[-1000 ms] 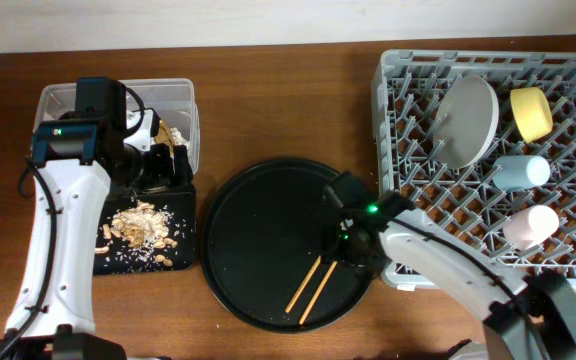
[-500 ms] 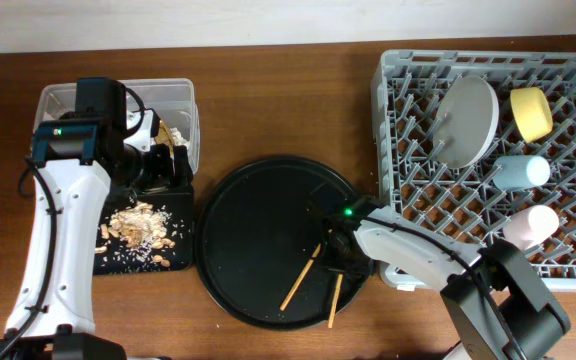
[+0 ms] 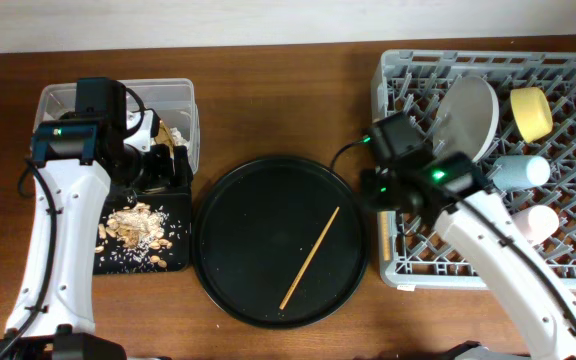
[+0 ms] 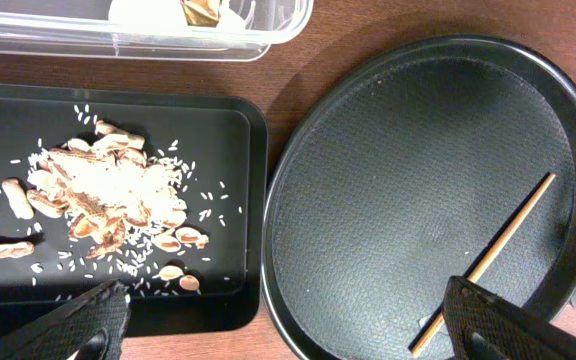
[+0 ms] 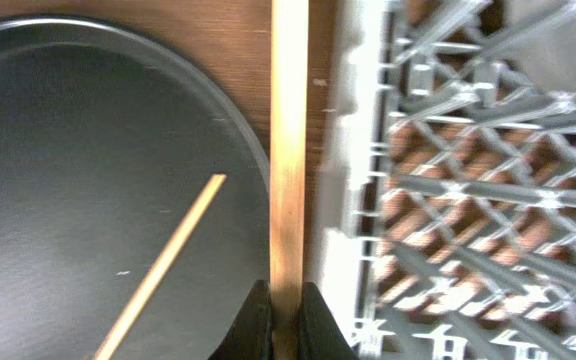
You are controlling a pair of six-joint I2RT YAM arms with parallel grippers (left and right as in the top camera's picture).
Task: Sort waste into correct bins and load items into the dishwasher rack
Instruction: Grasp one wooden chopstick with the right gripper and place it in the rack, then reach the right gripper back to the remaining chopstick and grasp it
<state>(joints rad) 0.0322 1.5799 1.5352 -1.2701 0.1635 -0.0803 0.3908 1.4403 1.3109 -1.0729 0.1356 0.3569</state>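
My right gripper (image 5: 288, 326) is shut on one wooden chopstick (image 5: 289, 150), which stands out straight ahead over the gap between the round black tray and the dishwasher rack (image 5: 448, 180). From overhead that gripper (image 3: 380, 190) hangs at the rack's (image 3: 393, 265) left edge. The other chopstick (image 3: 310, 258) lies slanted on the round tray (image 3: 238, 230). In the rack stand the plate (image 3: 465, 122), yellow bowl (image 3: 531, 113), blue cup (image 3: 521, 171) and pink cup (image 3: 531, 224). My left gripper (image 4: 288, 338) is open above the black bin tray (image 4: 248, 200), which holds the food scraps (image 4: 98, 195).
The clear tub (image 3: 118, 100) at the back left holds white tissue (image 4: 148, 10) and the shiny wrapper (image 4: 203, 10). Bare brown wooden table shows between the tub and the rack. The left arm stretches along the table's left side.
My right gripper shut on one chopstick, lifted it off the round tray and carried it up and right to the rack's left edge. The other chopstick shifted on the tray. Left arm unchanged.
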